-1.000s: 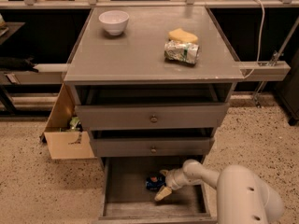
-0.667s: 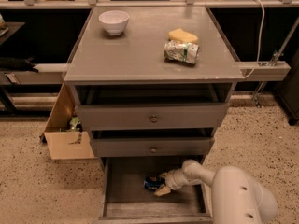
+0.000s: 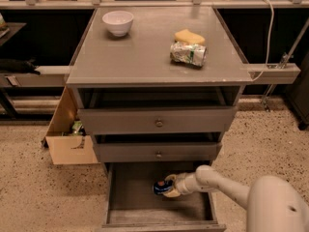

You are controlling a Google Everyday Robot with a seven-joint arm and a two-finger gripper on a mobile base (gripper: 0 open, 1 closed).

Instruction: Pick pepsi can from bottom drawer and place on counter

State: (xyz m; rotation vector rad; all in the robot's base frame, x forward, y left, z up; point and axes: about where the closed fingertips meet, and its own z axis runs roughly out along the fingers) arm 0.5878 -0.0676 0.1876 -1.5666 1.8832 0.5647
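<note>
Bottom drawer (image 3: 134, 198): tool (image 3: 168, 186) around pepsi can (image 3: 159, 187)

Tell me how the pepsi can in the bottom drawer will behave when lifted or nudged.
The pepsi can is round and seems to lie on its side in the bottom drawer, so a nudge would probably roll it. Its smooth metal skin may slip in the gripper, which is close beside it in the drawer. It is small, so likely light.

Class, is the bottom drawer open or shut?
Open: the bottom drawer is pulled out, its floor visible, with the pepsi can and gripper inside.
</note>
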